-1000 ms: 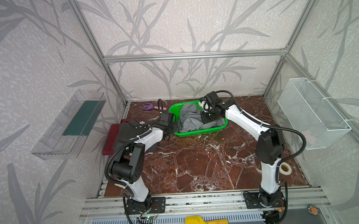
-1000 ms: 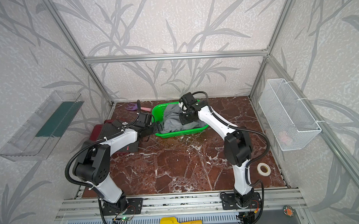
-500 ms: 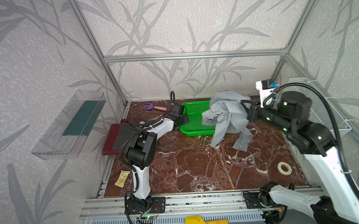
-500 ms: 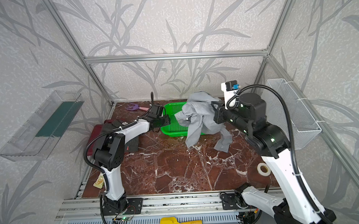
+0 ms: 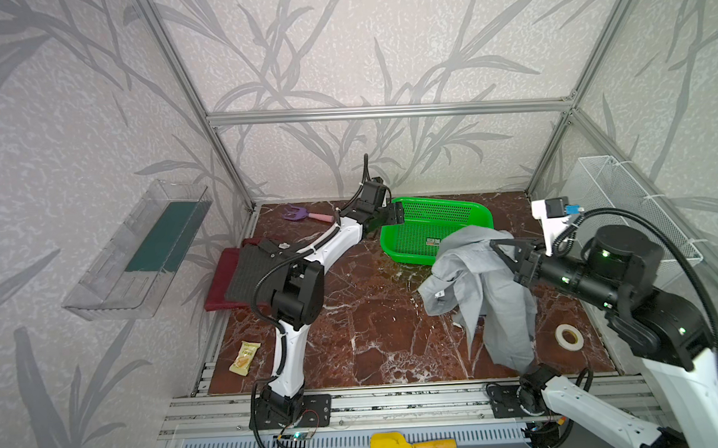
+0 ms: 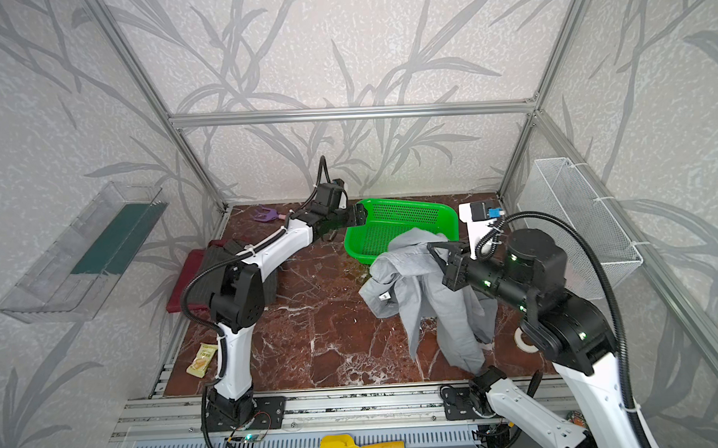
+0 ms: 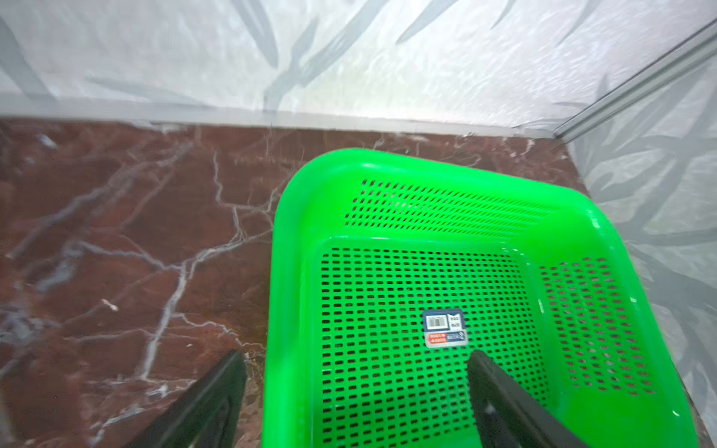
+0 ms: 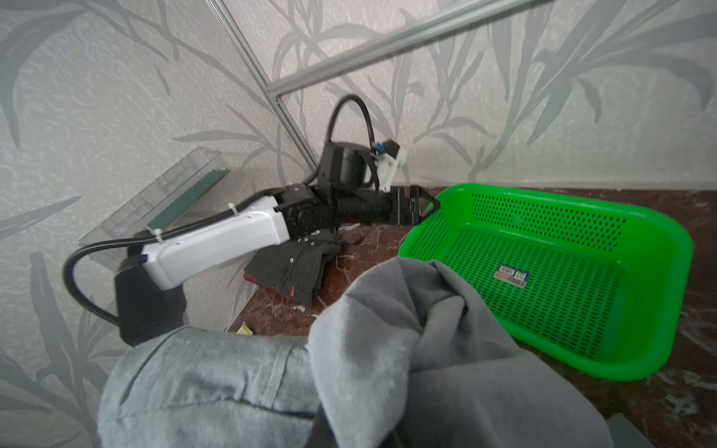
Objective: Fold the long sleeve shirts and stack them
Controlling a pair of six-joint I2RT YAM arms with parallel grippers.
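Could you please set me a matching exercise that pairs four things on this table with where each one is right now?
Things:
1. grey shirt
2. green basket
3. striped shirt
4. tape roll

Places:
A. folded on the maroon shirt at the left edge
B. hanging from the right claw
C. flat on the table, near its right edge
D. at the back of the table, nothing inside

Pairs: 1-B; 2-D; 3-A; 4-C
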